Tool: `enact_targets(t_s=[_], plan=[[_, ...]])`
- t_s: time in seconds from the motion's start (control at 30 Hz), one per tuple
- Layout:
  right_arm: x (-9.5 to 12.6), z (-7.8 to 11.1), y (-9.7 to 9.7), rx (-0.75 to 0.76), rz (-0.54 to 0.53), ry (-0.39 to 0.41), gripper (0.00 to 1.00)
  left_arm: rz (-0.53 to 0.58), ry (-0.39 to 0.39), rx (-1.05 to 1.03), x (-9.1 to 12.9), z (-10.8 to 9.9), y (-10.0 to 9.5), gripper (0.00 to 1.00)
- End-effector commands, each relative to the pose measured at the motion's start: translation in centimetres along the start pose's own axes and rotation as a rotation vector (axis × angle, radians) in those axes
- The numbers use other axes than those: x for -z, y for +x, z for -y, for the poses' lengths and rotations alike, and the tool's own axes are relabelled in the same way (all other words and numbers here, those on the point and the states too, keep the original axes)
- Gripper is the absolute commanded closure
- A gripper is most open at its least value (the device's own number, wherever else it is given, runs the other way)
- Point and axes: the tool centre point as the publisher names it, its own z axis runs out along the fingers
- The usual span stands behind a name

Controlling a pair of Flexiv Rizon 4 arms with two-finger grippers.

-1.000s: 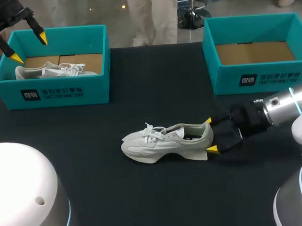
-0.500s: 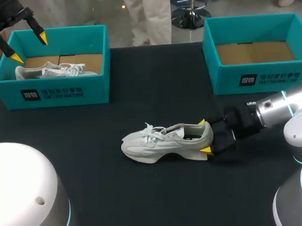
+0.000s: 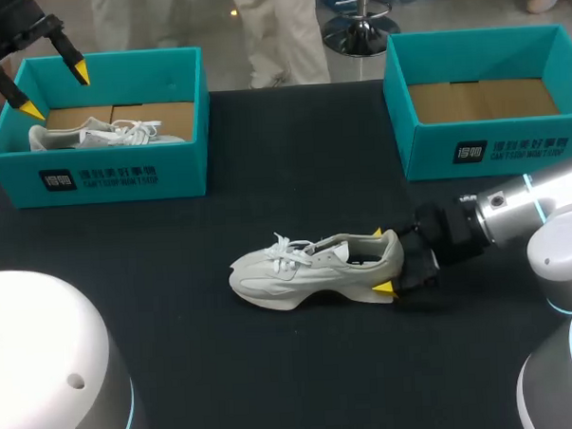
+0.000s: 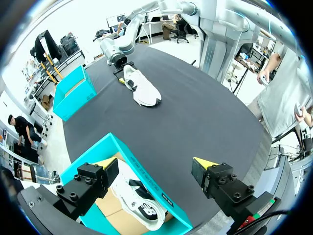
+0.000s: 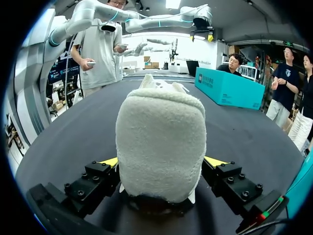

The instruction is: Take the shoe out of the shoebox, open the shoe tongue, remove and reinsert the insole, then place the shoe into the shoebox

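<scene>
The white sneaker [image 3: 312,270] stood upright on its sole near the middle of the black desk [image 3: 293,157], outside both boxes, toe toward the left arm's side and heel toward the right arm. Its laces were tied, and the state of the insole could not be read through the dark opening. The right gripper [image 3: 380,261] lay low at the heel, spread, with one yellow tip on each flank; in the right wrist view the padded heel [image 5: 160,142] filled the gap between the fingers [image 5: 110,162], and no firm pinch was evident. The left gripper [image 3: 53,90] hung spread and empty above the left shoebox [image 3: 123,174], which held a second white sneaker [image 3: 102,135]. The right shoebox [image 3: 492,153] showed only its cardboard floor. Probable faults from this position:

- Further advance could push the sneaker along the desk.
- Unequal finger contact on closing could yaw it out of line.
- A grip on the soft heel alone leaves the long forefoot unsupported, so the toe could droop or the heel could slip free on lifting.
- Excess force could crush the collar and hamper work on the insole.
</scene>
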Motion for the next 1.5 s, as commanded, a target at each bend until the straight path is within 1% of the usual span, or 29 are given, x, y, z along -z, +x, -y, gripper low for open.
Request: enact_targets(t_s=[0.03, 0.07, 0.1, 0.17, 0.2, 0.23, 1.4, 1.47, 1.5], plan=[[-0.3, -0.1, -0.1, 0.001, -0.002, 0.009, 0.0, 0.0, -0.001, -0.001, 0.0, 0.0, 0.0, 0.0], [-0.3, -0.1, 0.0, 0.0, -0.004, 0.012, 0.03, 0.0, -0.001, -0.001, 0.0, 0.0, 0.0, 0.0], [-0.4, -0.1, 0.1, -0.003, -0.011, 0.021, 0.39, 0.0, -0.001, -0.001, 0.0, 0.0, 0.0, 0.0], [-0.5, 0.0, 0.2, -0.004, -0.013, 0.024, 0.69, 0.0, -0.001, -0.001, 0.0, 0.0, 0.0, 0.0], [-0.5, 0.0, 0.2, -0.005, -0.013, 0.026, 0.92, 0.0, -0.001, -0.001, 0.0, 0.0, 0.0, 0.0], [-0.5, 0.0, 0.2, -0.007, -0.01, 0.032, 1.0, 0.0, -0.001, -0.001, 0.0, 0.0, 0.0, 0.0], [-0.4, 0.0, 0.3, -0.007, 0.003, 0.026, 1.0, 0.0, -0.001, -0.001, 0.0, 0.0, 0.0, 0.0], [-0.4, 0.0, 0.3, -0.007, 0.003, 0.026, 1.0, 0.046, 0.019, 0.093, 0.2, 0.5, 0.8, 0.0], [-0.4, 0.0, 0.3, -0.007, 0.003, 0.026, 1.0, 0.062, -0.003, 0.156, 0.3, 0.9, 1.3, 0.0]])
